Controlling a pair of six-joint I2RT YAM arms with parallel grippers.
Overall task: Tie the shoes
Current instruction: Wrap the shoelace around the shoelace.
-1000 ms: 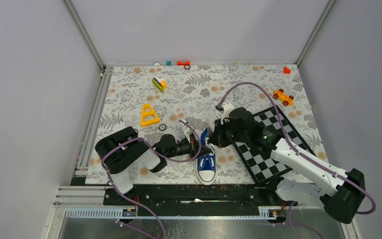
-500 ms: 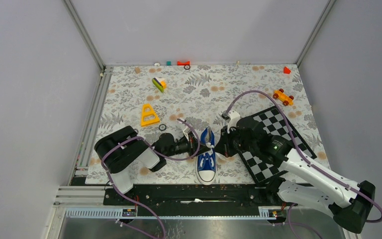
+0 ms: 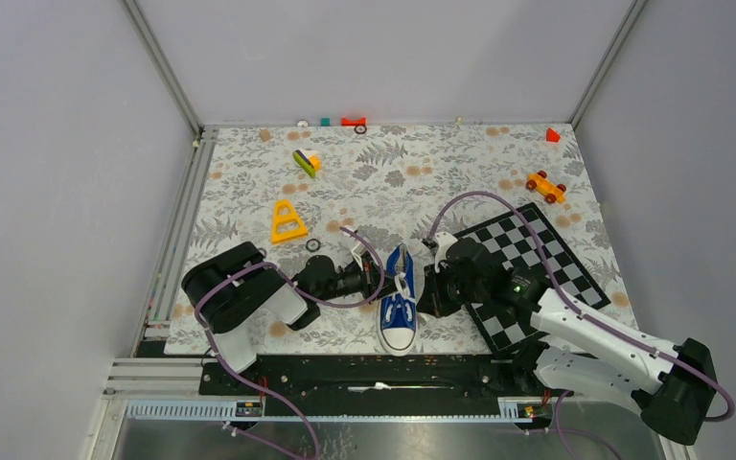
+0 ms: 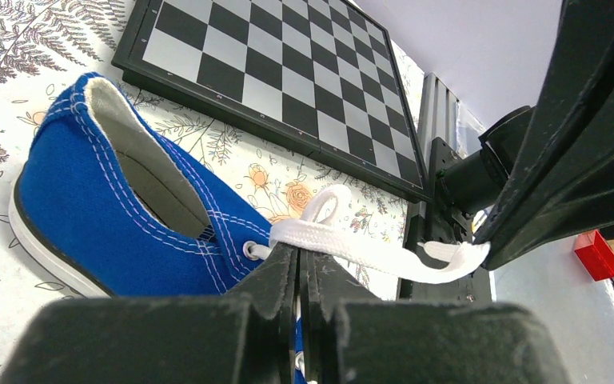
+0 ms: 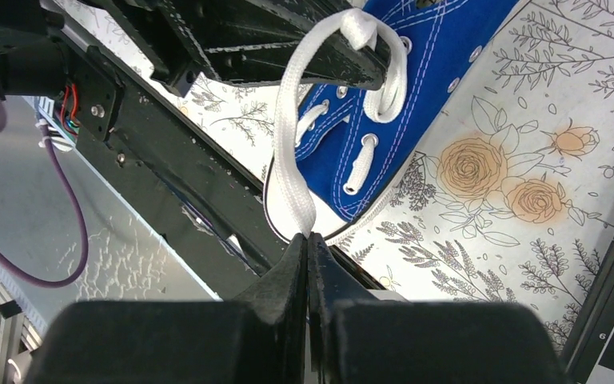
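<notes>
Sneaker (image 3: 399,322), laces (image 5: 291,180) in left gripper (image 4: 300,258), right gripper (image 5: 308,240)

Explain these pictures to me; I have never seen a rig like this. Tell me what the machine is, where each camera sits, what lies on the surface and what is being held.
The machine is two robot arms bolted side by side, a left arm and a right arm, each ending in a two-finger gripper. The wide picture comes from a fixed camera above and behind them. The two close-ups come from a camera on each wrist. On the flowered cloth lie a blue sneaker, a chessboard and small toys, such as a yellow triangle and an orange car. The left gripper and the right gripper are both shut on the white lace, which runs between them.
</notes>
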